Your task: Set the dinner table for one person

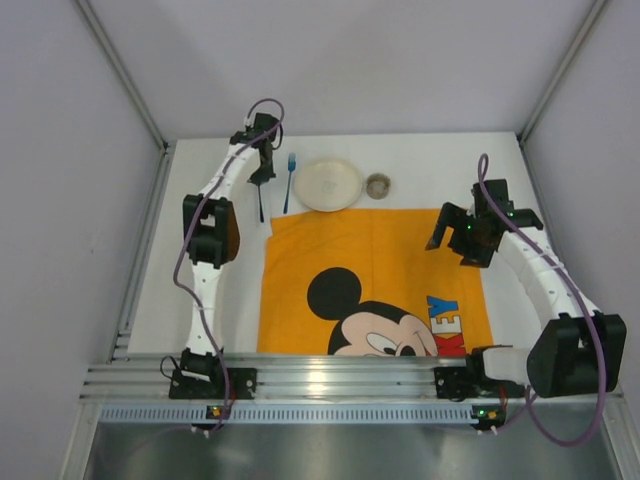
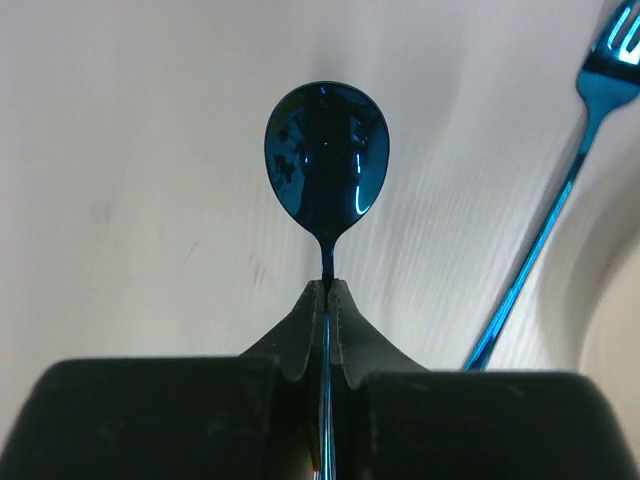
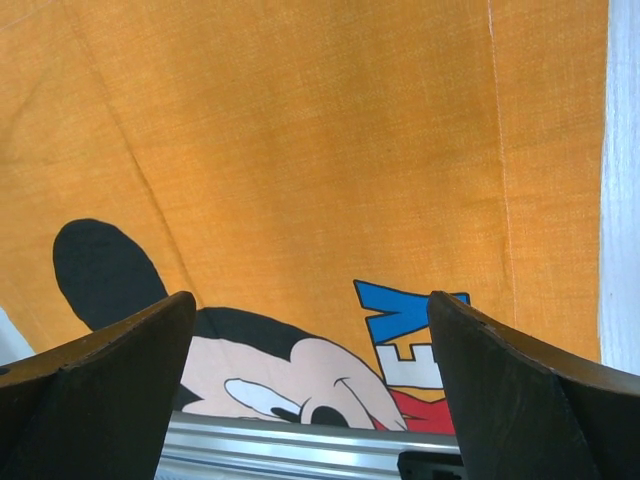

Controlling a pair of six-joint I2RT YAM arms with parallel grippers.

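My left gripper (image 1: 263, 172) is shut on the handle of a dark blue spoon (image 2: 326, 152). It holds the spoon over the white dinner table (image 1: 430, 160), just left of a blue fork (image 1: 290, 182). The spoon's thin handle (image 1: 261, 205) sticks out toward the near side. In the left wrist view the gripper (image 2: 328, 290) pinches the handle, and the fork (image 2: 560, 200) lies to the right. A cream plate (image 1: 329, 185) and a small metal cup (image 1: 378, 185) sit beyond the orange Mickey Mouse mat (image 1: 370, 270). My right gripper (image 1: 455, 237) is open and empty above the mat's right part (image 3: 300, 150).
Grey walls enclose the table at the back, left and right. An aluminium rail (image 1: 330, 380) with both arm bases runs along the near edge. The plate's rim (image 2: 615, 330) shows at the right of the left wrist view. The mat's right edge meets the white table (image 3: 622, 200).
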